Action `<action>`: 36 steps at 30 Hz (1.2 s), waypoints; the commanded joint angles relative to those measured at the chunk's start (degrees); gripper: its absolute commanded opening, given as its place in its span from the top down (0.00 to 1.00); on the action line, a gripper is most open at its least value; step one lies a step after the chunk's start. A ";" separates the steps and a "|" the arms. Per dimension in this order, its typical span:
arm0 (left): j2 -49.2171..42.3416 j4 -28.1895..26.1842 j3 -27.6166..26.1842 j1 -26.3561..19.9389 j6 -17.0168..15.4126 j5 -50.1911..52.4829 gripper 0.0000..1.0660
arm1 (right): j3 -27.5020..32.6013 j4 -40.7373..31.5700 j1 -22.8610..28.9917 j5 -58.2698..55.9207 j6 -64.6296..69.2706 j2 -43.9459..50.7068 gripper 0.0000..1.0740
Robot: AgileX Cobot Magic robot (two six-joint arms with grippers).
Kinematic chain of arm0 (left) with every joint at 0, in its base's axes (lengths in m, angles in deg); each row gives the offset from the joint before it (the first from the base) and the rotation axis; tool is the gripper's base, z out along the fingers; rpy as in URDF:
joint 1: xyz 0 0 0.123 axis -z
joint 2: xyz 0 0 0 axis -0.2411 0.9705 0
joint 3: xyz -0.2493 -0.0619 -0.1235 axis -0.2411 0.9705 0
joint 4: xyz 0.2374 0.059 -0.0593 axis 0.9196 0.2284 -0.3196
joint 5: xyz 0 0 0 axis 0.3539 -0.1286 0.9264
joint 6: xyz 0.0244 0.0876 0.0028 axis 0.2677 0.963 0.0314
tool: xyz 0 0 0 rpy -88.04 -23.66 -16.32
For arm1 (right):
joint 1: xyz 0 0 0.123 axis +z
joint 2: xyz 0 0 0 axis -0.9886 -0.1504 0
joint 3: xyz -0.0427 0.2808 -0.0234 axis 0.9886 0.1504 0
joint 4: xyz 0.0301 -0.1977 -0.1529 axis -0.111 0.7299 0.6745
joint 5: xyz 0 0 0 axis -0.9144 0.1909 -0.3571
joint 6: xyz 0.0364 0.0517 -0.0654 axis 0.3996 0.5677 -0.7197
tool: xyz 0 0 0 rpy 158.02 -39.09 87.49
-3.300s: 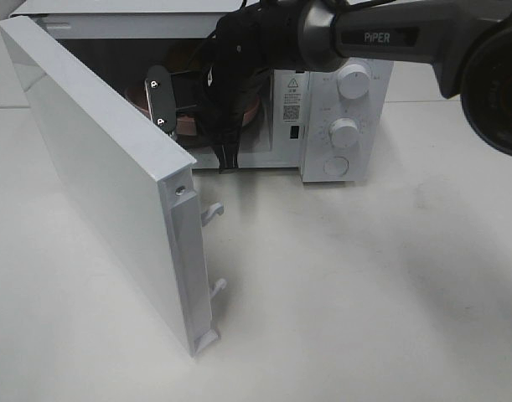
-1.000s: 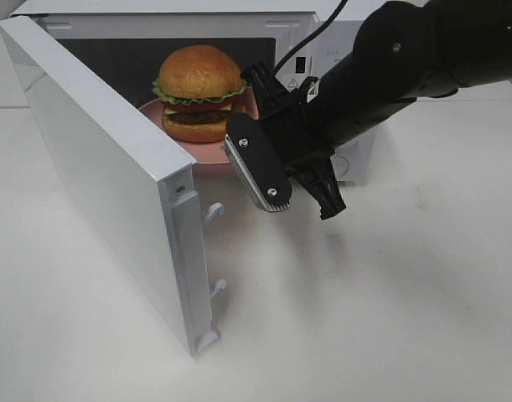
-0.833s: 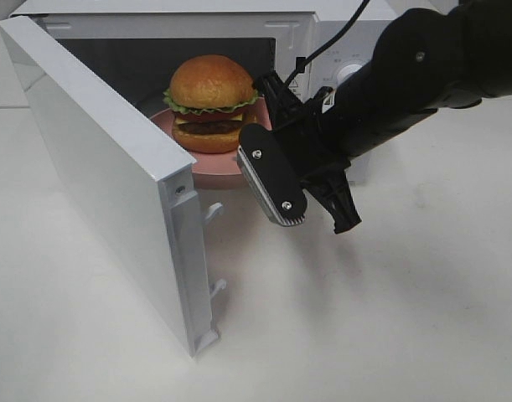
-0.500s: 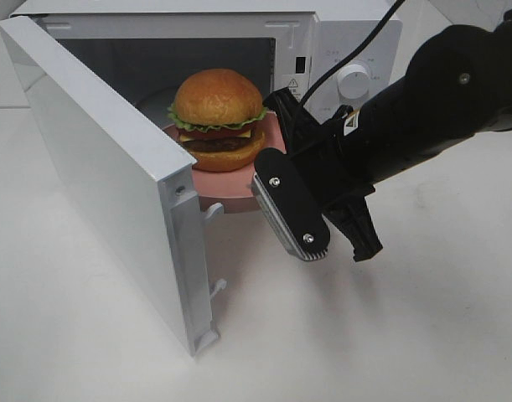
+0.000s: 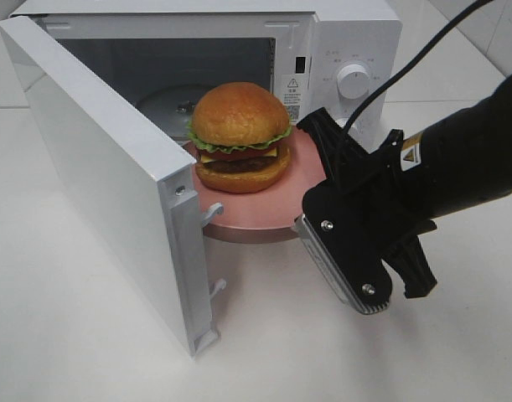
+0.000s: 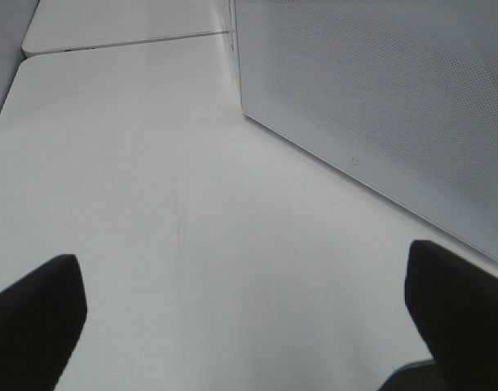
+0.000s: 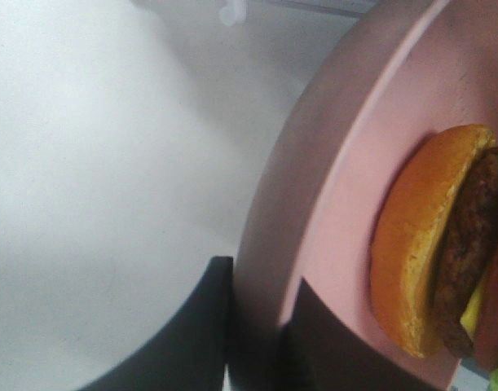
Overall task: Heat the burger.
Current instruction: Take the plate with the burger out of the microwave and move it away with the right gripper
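- Exterior high view: the microwave (image 5: pixel 348 50) stands on the desk (image 5: pixel 96 352) with its door (image 5: pixel 96 167) swung wide open. The burger (image 5: pixel 240 136) sits upright on a pink plate (image 5: pixel 264 209), and the plate is out in front of the microwave's opening, clear of the cavity and apparently held just above the desk rather than resting on it.
- The right tool (image 5: pixel 323 188) grips the plate's rim on the side nearest the microwave's control panel. The glass turntable (image 5: pixel 176 102) inside the microwave is bare.
- Judging by this, the burger is not in the microwave now. Whether heating has been done cannot be read from the picture; the two dials (image 5: pixel 354 81) give no clear sign at this size.
- If heating is over, what is left is to set the plate down on the desk in front of the microwave and perhaps shut the door. If not, the plate must go back onto the turntable, the door be closed and a dial turned.
- Left wrist view: the left tool (image 6: pixel 249 318) stands wide open with nothing between its fingers (image 6: pixel 37 309). It hangs over bare desk beside the microwave's open door, taking no part.
- Right wrist view: the right tool's two fingers (image 7: pixel 204 326) are closed on the plate's rim (image 7: pixel 269 269), one on each face of it. The burger sits further in on the plate, untouched by the tool.
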 commanded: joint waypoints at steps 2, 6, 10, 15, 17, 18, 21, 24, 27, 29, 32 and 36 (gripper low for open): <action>-0.92 -0.46 0.17 -0.06 -0.11 0.46 0.06 | 3.04 2.81 0.40 3.09 3.90 6.07 1.00; -0.92 -0.46 0.17 -0.06 -0.11 0.46 0.06 | 5.90 4.81 0.40 2.52 5.84 9.97 1.00; -0.92 -0.46 0.17 -0.06 -0.11 0.46 0.06 | 7.85 6.47 0.40 1.55 7.10 12.78 1.00; -0.92 -0.46 0.17 -0.06 -0.11 0.46 0.06 | 10.31 10.37 0.40 -0.92 10.83 17.48 1.00; -0.92 -0.46 0.17 -0.06 -0.11 0.46 0.06 | 10.60 12.66 0.40 -3.55 13.35 20.51 1.00; -0.92 -0.46 0.17 -0.06 -0.11 0.46 0.06 | 10.60 12.66 0.40 -3.55 13.35 20.51 1.00; -0.92 -0.46 0.17 -0.06 -0.11 0.46 0.06 | 10.77 14.61 0.40 -6.25 16.10 24.41 1.00; -0.92 -0.46 0.17 -0.06 -0.11 0.46 0.06 | 10.77 15.93 0.40 -8.65 17.82 26.81 1.00; -0.92 -0.46 0.17 -0.06 -0.11 0.46 0.06 | 10.77 17.59 0.40 -10.83 20.23 29.51 1.00; -0.92 -0.46 0.17 -0.06 -0.11 0.46 0.06 | 10.77 18.79 0.40 -12.32 22.06 31.05 1.00; -0.92 -0.46 0.17 -0.06 -0.11 0.46 0.06 | 10.77 20.63 0.40 -14.61 24.81 33.52 1.00; -0.92 -0.46 0.17 -0.06 -0.11 0.46 0.06 | 10.77 24.18 0.40 -18.68 29.28 36.73 1.00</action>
